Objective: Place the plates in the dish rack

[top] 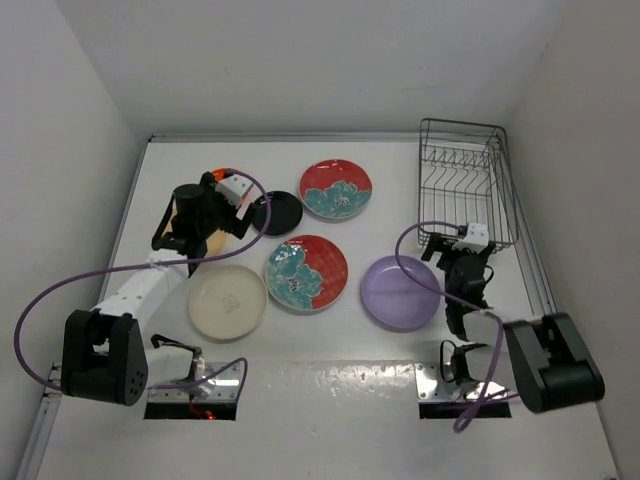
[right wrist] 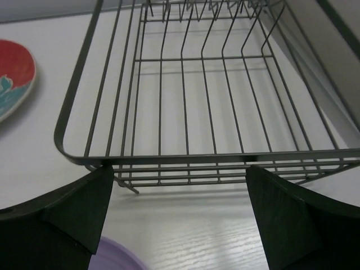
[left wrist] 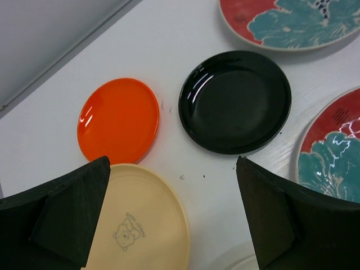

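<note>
Emblem (left wrist: pixel 128 229) with unreadable lettering on tan plate (left wrist: pixel 154 199); left claw (left wrist: pixel 172 183) spread; right claw (right wrist: pixel 179 183) spread before dish rack (right wrist: pixel 225 155).

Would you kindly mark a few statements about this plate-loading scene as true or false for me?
1. The dish rack holds no plates. True.
2. The left pincer and right pincer are both open. True.
3. The orange plate lies on the black plate. False: the orange plate and black plate lie apart.
4. The lavender plate stands in the rack. False: the lavender plate lies flat on the table.
</note>
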